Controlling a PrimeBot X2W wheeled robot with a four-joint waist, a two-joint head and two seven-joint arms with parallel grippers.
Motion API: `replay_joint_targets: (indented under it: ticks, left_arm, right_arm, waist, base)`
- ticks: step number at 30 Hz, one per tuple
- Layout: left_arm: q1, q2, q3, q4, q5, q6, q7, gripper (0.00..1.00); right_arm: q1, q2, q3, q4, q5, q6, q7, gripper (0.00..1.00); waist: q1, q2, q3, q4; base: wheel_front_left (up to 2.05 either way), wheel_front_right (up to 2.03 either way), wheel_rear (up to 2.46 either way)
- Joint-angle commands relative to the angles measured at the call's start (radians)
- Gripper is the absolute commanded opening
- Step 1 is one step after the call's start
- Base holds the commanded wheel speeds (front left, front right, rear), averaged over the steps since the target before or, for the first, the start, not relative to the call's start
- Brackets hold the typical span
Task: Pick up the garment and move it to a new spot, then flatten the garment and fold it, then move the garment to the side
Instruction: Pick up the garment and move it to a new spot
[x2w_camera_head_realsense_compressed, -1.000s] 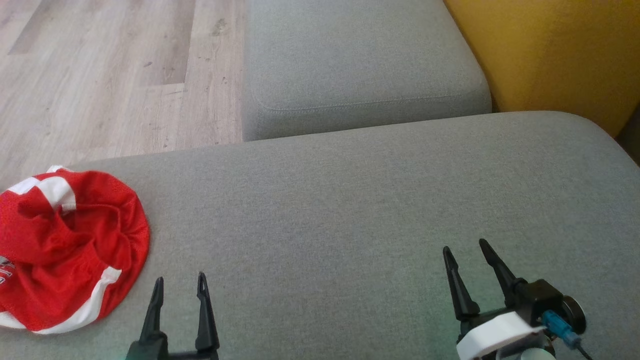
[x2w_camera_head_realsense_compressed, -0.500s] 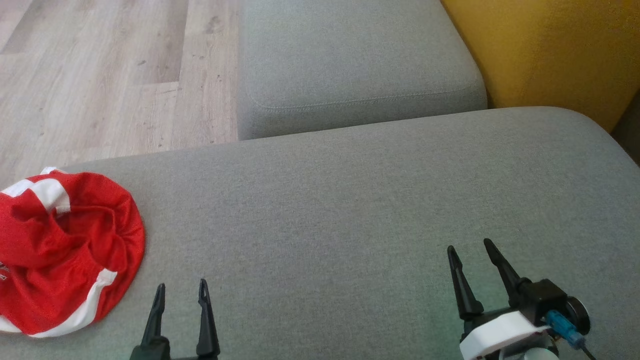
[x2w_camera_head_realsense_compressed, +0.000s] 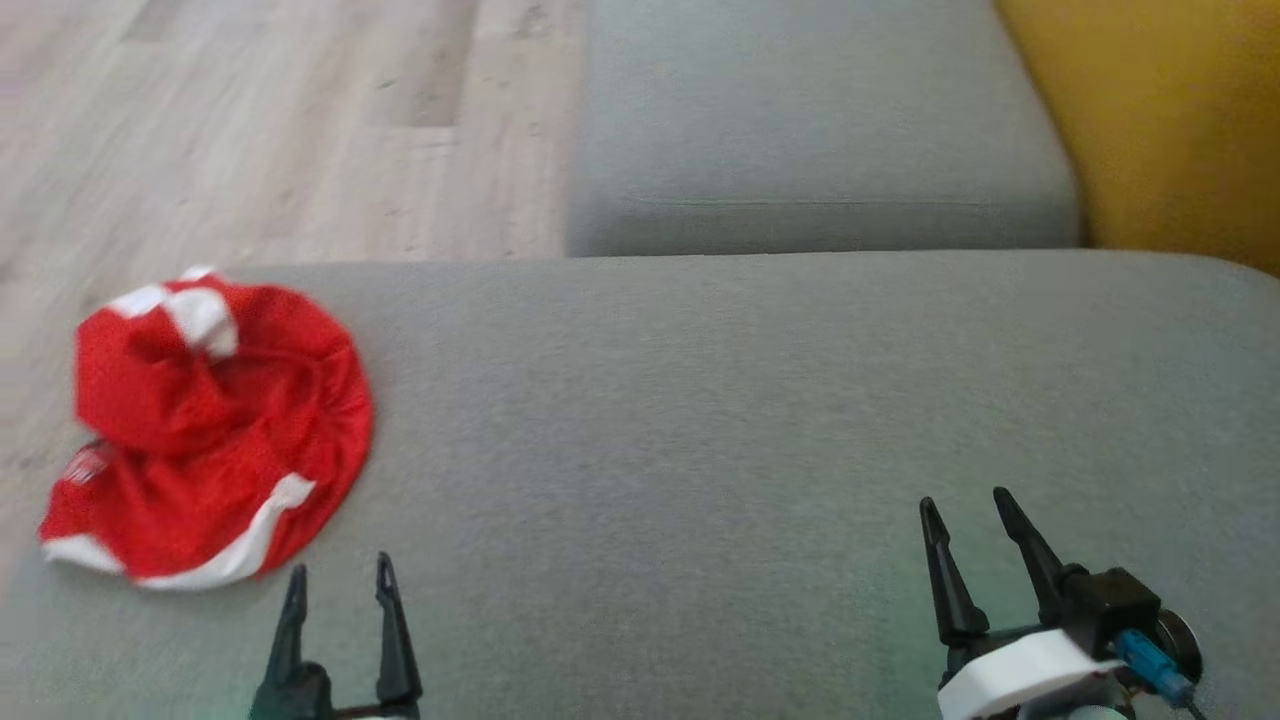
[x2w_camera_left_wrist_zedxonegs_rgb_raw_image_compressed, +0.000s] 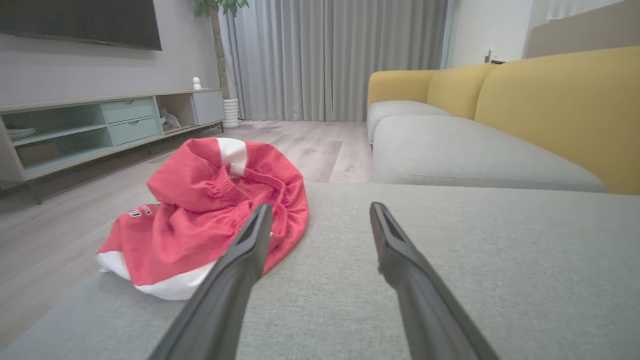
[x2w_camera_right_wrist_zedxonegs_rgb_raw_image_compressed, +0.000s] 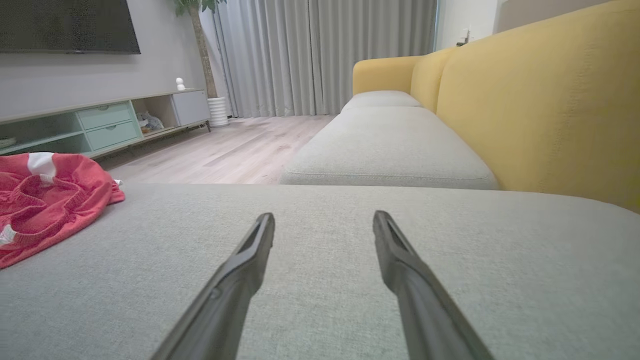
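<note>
A wide grey sofa cushion (x2w_camera_head_realsense_compressed: 700, 400) spans the head view. A crumpled red garment (x2w_camera_head_realsense_compressed: 215, 440) with white bands lies in a heap at the cushion's left end, close to its edge. The left gripper (x2w_camera_head_realsense_compressed: 340, 565) hovers near the heap's lower right side, fingers spread apart and empty. The right gripper (x2w_camera_head_realsense_compressed: 963, 498), also spread and empty, is well apart from the garment, over the cushion's right side.

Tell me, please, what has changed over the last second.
The head camera swung toward the robot's left, so the whole scene slid right; the crumpled red garment itself did not move. Nothing was grasped or released. The left end effector and right end effector stay open and empty over the grey cushion.
</note>
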Motion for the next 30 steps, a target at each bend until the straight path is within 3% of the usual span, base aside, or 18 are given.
replay_joint_targets:
  ticks: [1,8,14,23,30]
  left_arm:
    - [-0.056,0.003,0.047,-0.028,0.007,0.009,-0.01,1.0]
    - [-0.039,0.003,0.099,-0.036,0.013,0.02,-0.01,1.0]
    - [-0.033,0.003,0.141,-0.053,0.019,0.017,-0.01,1.0]
    - [-0.068,0.006,0.193,-0.22,0.056,0.041,-0.01,1.0]
    - [-0.33,0.101,0.19,-0.258,0.108,-0.031,-0.01,1.0]
  right_arm:
    - [-0.039,-0.008,0.022,-0.033,0.011,-0.001,-0.012,1.0]
    - [-0.035,-0.008,0.039,-0.039,0.023,-0.001,-0.012,1.0]
    - [-0.05,-0.008,0.052,-0.042,0.032,-0.001,-0.012,1.0]
    - [-0.064,-0.008,0.048,-0.048,0.004,-0.001,-0.012,1.0]
    - [-0.087,-0.008,0.012,-0.077,-0.094,-0.001,-0.012,1.0]
  waist:
    - [0.0,-0.0001,0.011,0.081]
    - [0.0,-0.0001,0.015,0.256]
    - [0.0,-0.0001,0.024,0.361]
    - [0.0,-0.0001,0.078,0.41]
    - [0.0,-0.0001,0.204,0.397]
  base:
    - [0.0,0.0,0.0]
    - [0.0,0.0,0.0]
    - [0.0,0.0,0.0]
    - [0.0,0.0,0.0]
    - [0.0,0.0,0.0]
